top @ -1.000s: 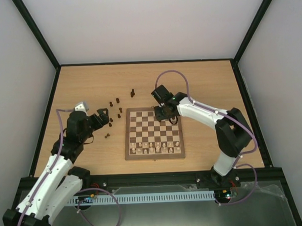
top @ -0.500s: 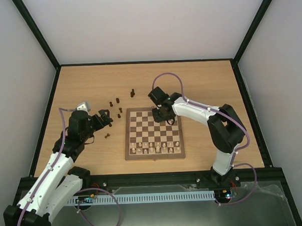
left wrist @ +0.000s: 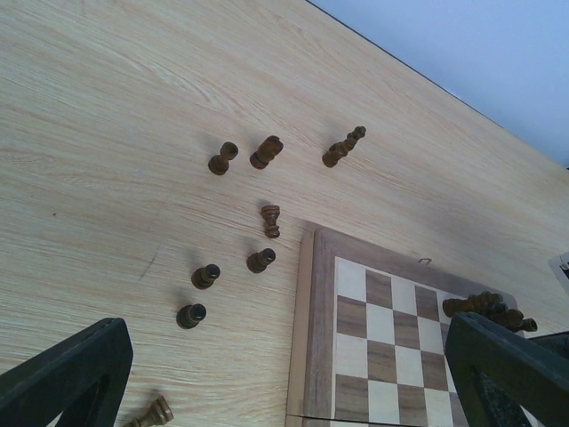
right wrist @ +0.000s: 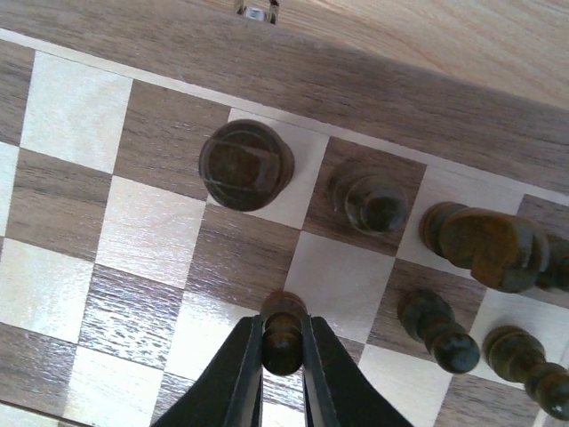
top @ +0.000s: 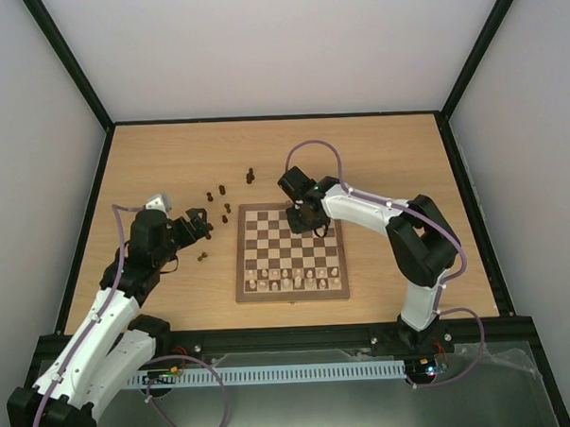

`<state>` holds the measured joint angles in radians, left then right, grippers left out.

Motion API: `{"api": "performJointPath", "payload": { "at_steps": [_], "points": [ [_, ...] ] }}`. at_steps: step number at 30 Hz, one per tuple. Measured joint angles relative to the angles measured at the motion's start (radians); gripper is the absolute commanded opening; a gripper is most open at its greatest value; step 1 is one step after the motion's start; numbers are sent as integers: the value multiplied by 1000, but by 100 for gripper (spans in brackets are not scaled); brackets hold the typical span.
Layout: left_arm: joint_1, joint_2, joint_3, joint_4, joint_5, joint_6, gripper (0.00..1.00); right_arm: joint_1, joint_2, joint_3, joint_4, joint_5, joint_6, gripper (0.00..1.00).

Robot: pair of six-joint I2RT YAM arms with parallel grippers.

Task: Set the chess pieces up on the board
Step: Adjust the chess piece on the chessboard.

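From above, the right gripper [top: 302, 216] covers far squares of the board [top: 293, 296], so the dark pieces [right wrist: 369, 203] under it don't show, and the pale pieces [top: 285, 274] on the near rows are too small to name. Left wrist view: the left fingers [left wrist: 67, 374] run off the bottom edge, which clips a loose piece [left wrist: 153, 413]. Right wrist: the base of the pawn [right wrist: 283, 342] shows just beyond the right fingertips, and the right edge cuts a corner piece [right wrist: 533, 366].

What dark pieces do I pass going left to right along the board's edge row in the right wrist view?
Wide round piece → smaller round piece → knight-like piece.
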<state>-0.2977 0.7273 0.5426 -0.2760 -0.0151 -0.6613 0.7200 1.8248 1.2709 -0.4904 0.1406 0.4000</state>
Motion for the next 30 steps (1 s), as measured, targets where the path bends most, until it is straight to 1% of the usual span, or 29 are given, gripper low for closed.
{"api": "performJointPath", "payload": {
  "at_steps": [12,30],
  "points": [
    [0,0,0,0,0,0,99,0,10,20,-5,75,1,9],
    [0,-1,0,0,0,0,99,-1,27,29,-5,94,1,10]
  ]
}}
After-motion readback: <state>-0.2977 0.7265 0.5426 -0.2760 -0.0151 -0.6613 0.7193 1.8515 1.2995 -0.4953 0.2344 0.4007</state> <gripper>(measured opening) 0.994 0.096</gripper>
